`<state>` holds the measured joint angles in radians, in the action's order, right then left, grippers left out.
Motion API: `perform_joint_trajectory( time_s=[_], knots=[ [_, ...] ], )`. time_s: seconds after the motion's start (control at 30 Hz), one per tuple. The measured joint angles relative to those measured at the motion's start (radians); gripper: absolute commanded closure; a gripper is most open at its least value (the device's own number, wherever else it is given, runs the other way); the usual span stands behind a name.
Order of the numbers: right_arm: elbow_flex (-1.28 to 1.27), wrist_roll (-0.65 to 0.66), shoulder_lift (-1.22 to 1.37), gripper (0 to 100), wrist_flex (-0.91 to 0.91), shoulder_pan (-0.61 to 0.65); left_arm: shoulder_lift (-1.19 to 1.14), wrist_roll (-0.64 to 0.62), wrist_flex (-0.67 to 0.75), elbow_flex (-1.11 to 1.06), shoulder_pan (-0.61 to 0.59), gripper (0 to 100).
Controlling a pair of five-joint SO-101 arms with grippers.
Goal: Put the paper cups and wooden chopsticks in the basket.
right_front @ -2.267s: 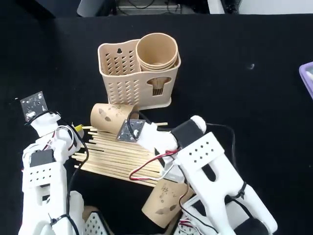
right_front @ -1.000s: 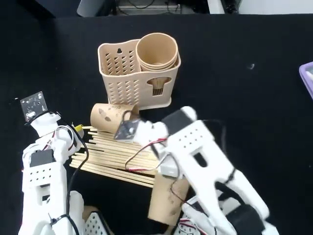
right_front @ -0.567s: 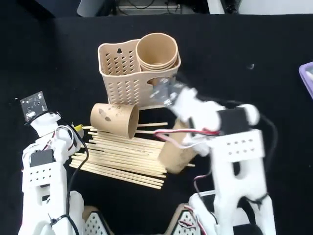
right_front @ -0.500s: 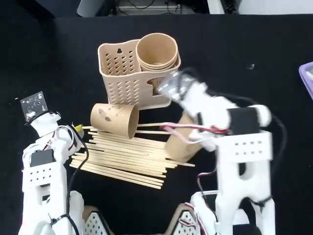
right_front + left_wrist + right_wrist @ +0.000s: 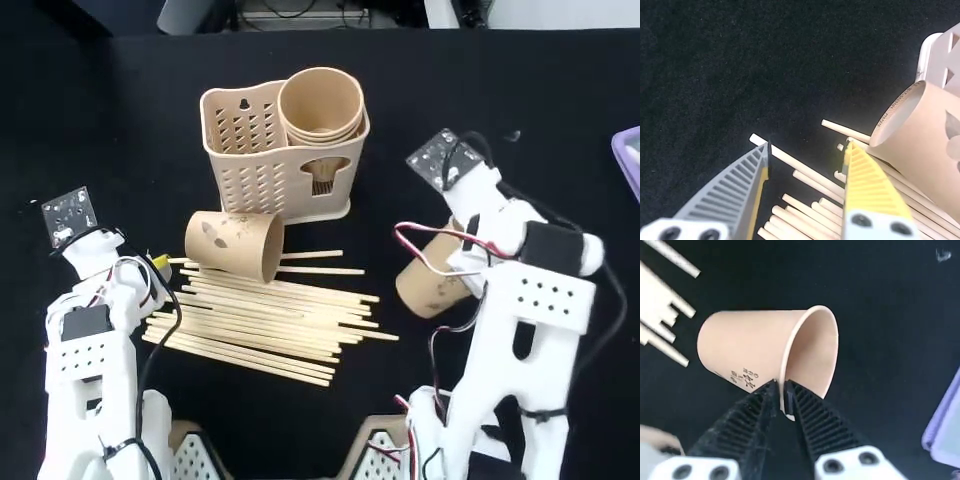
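A beige slotted basket [image 5: 250, 160] stands at the back with stacked paper cups [image 5: 321, 103] in its right compartment. One paper cup [image 5: 233, 244] [image 5: 925, 125] lies on its side over a pile of wooden chopsticks [image 5: 265, 320] [image 5: 810, 200]. My right gripper [image 5: 781, 397] is shut on the rim of another paper cup [image 5: 767, 352] [image 5: 432, 282], held on its side right of the pile. My left gripper [image 5: 807, 152] is open above the left ends of the chopsticks, near the lying cup, with nothing between its fingers.
A lilac tray edge [image 5: 628, 155] [image 5: 945, 425] shows at the far right of the black table. Open black cloth lies right of the basket and behind it.
My right arm lifted the paper cup from the front of the chopstick pile and swung it across to the right side. The left arm stayed still.
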<state>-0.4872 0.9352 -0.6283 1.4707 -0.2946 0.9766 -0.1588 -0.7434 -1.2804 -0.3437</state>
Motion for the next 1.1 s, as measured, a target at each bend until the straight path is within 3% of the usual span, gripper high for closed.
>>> perform_joint_trajectory(
  time_s=[0.13,0.33,0.57,1.0,1.1],
  knots=[
    [-0.063,-0.081,0.0,97.3,-0.057,0.008,0.0,0.0,0.0,0.0,0.0,76],
    [-0.066,-0.144,0.0,85.4,-0.014,0.107,0.0,0.0,0.0,0.0,0.0,76],
    [-0.066,-0.161,0.0,99.1,0.015,0.189,0.0,0.0,0.0,0.0,0.0,76],
    [-0.069,-0.161,0.0,98.2,0.015,0.213,0.0,0.0,0.0,0.0,0.0,76],
    [-0.115,-0.161,-0.003,92.6,0.015,0.218,0.0,0.0,0.0,0.0,0.0,76]
  ],
)
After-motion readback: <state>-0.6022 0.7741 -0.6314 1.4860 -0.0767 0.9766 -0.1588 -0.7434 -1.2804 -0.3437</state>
